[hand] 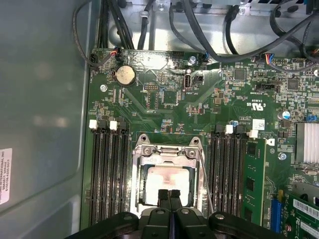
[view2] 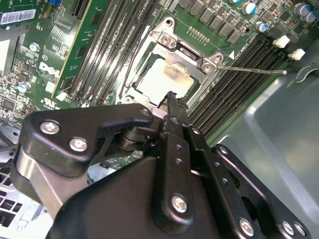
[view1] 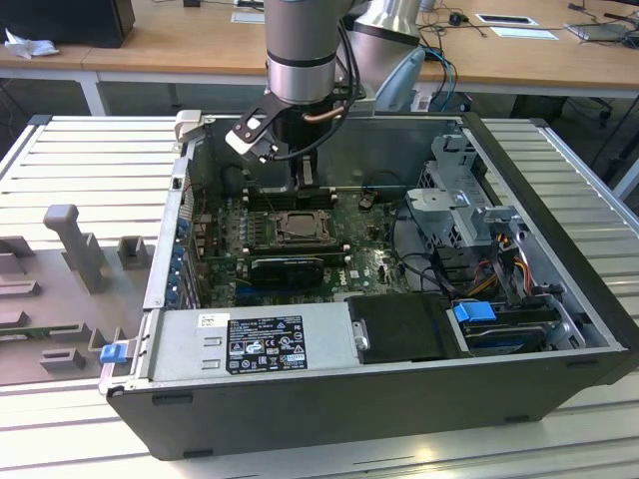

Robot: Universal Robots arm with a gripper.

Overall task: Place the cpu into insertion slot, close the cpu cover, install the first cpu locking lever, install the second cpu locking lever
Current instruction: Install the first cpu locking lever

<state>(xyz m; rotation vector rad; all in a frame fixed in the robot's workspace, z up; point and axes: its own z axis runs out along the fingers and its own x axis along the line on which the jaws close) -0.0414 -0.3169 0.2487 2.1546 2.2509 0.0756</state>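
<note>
The cpu (hand: 169, 180), a pale silver square, lies in the insertion slot (hand: 141, 172) on the green board. The grey cpu cover (hand: 167, 149) lies flat over it, and the chip shows through its cut-out. In the second wrist view the cpu (view2: 162, 79) sits just beyond my fingertips. A thin locking lever (view2: 254, 70) sticks out from the socket's corner over the memory slots; a second lever (hand: 205, 181) runs slanted along one side of the socket. My gripper (hand: 169, 195) is shut, fingers together with nothing between them, hovering at the socket's edge. In the exterior view the gripper (view1: 303, 185) hangs just above the insertion slot (view1: 300, 228).
Black memory slots (hand: 107, 174) flank the socket on both sides. A long black block (view1: 290, 267) lies in front of the socket. The power supply (view1: 255, 344) and drive cage (view1: 469, 215) fill the case front and the exterior view's right. Cables (hand: 209, 30) hang along the case wall.
</note>
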